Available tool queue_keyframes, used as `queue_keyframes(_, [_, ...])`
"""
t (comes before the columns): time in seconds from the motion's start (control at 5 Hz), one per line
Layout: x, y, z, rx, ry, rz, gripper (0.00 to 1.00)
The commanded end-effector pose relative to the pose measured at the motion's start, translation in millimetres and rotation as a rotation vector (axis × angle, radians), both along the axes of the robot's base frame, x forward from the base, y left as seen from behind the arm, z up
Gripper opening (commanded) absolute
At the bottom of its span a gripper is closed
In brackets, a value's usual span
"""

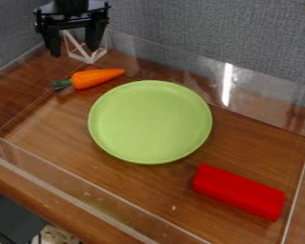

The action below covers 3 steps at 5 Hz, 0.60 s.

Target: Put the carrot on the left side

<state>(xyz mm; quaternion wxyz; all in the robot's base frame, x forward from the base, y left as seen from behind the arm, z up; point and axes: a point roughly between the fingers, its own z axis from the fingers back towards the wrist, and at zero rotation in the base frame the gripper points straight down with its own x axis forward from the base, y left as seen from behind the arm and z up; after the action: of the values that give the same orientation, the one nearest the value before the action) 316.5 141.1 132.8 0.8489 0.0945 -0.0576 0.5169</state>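
Observation:
The small orange carrot [91, 78] with a dark green stem end lies on the wooden table, just off the upper-left rim of the green plate [150, 121], stem pointing left. My black gripper [73, 42] hangs above and behind it at the top left, open, with nothing between its fingers. It does not touch the carrot.
A red rectangular block [239, 191] lies at the front right. Clear acrylic walls [232, 81] enclose the wooden table [41, 119], with a grey backdrop behind.

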Motion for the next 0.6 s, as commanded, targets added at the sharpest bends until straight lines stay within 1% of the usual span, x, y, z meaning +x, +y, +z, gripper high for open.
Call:
queue_keyframes(0.0, [0.3, 6.2, 28.8, 0.006, -0.060, 0.027, 1.00])
queue_keyframes(0.2, [-0.4, 16.5, 28.4, -0.009, -0.051, 0.066, 1.00])
queue_keyframes(0.4, [10.0, 12.9, 24.2, -0.020, -0.048, 0.034, 1.00])
